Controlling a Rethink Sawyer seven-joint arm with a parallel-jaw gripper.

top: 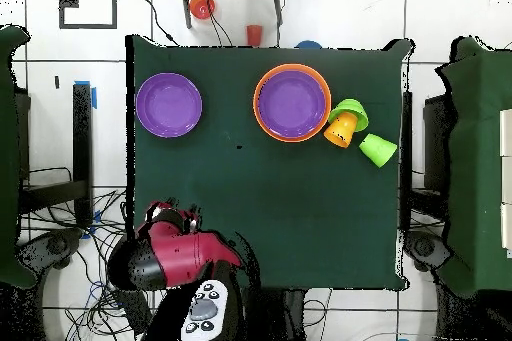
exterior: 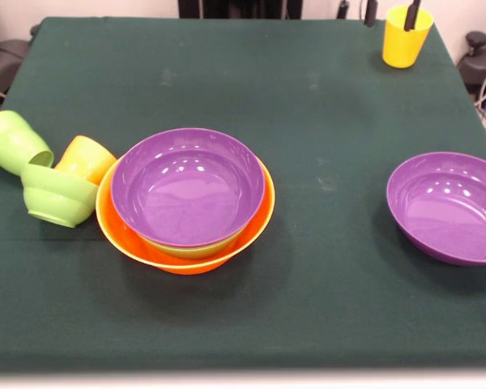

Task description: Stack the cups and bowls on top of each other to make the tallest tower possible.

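Note:
The tower stands at centre-left: a purple bowl point(exterior: 186, 186) nested in a light green bowl point(exterior: 190, 250), inside the large orange bowl point(exterior: 255, 231); the blue bowl is hidden. Against its left lie the orange cup point(exterior: 85, 158) on its side, the tilted small green bowl point(exterior: 58, 194) and the light green cup point(exterior: 12, 142) on its side. The second purple bowl point(exterior: 449, 207) sits alone at the right. The yellow cup point(exterior: 407, 39) stands upright at the far right corner. My gripper point(exterior: 391, 12) is open over its rim, with neither finger inside it.
In the overhead view the arm point(top: 170, 252) covers the table's corner and hides the yellow cup. A red cup point(top: 254, 34) and another orange-red thing point(top: 202, 5) lie on the floor beyond the table's opposite edge. Chairs stand at both sides.

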